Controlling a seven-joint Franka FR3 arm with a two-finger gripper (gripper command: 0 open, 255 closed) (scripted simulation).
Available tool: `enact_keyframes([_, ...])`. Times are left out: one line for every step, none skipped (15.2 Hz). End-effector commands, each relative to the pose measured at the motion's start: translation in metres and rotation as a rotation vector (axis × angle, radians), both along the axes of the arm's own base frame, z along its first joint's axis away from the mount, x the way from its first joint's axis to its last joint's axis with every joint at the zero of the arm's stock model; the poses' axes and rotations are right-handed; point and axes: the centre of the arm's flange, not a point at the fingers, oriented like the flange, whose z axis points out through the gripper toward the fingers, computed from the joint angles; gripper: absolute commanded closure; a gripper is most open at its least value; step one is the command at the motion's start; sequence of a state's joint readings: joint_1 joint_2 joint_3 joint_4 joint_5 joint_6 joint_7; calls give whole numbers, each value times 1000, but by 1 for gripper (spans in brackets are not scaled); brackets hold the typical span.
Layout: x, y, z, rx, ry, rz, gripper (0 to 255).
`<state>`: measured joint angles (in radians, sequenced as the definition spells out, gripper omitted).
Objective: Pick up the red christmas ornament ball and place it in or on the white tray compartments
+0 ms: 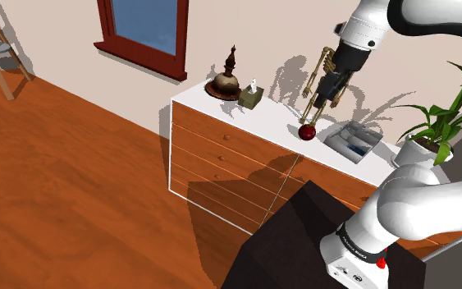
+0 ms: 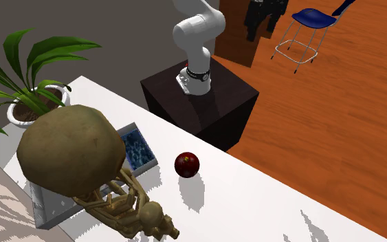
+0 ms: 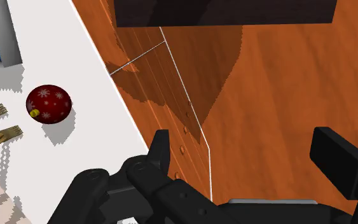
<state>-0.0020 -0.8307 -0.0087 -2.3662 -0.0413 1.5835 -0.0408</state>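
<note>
A white worktop (image 2: 274, 199) carries a red star-patterned ball (image 2: 186, 164) and a white compartmented tray (image 1: 336, 141). A green potted plant (image 2: 34, 103) stands near the tray.

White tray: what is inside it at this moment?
One compartment of the white tray holds something blue and patterned. The red ornament ball lies outside on the white top. The skeleton figure's skull hides the other compartments.

The ornament ball (image 3: 48, 104) looks glossy (drawers (image 1: 221, 156) wood-grained, dresser top (image 3: 56, 38) smooth, matt white).
</note>
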Motion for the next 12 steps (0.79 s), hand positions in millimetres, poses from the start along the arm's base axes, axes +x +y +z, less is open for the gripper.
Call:
enact_keyframes([0, 0, 0, 0, 0, 0, 0])
enact_keyframes([6, -7, -9, -6, 0, -25, 0])
enact_keyframes([12, -14, -18, -11, -1, -51, 0])
enact_keyframes([18, -21, -26, -17, -1, -76, 0])
enact_keyframes([23, -28, -35, -22, -2, -101, 0])
enact_keyframes([29, -36, -44, -28, -2, -127, 0])
enact_keyframes([34, -43, -52, -33, -3, -152, 0])
enact_keyframes([39, -51, -61, -39, -3, -177, 0])
enact_keyframes([44, -59, -69, -44, -4, -203, 0])
enact_keyframes([49, -68, -78, -50, -4, -228, 0])
enact_keyframes([53, -76, -86, -55, -5, -253, 0])
enact_keyframes([57, -85, -95, -61, -5, -279, 0])
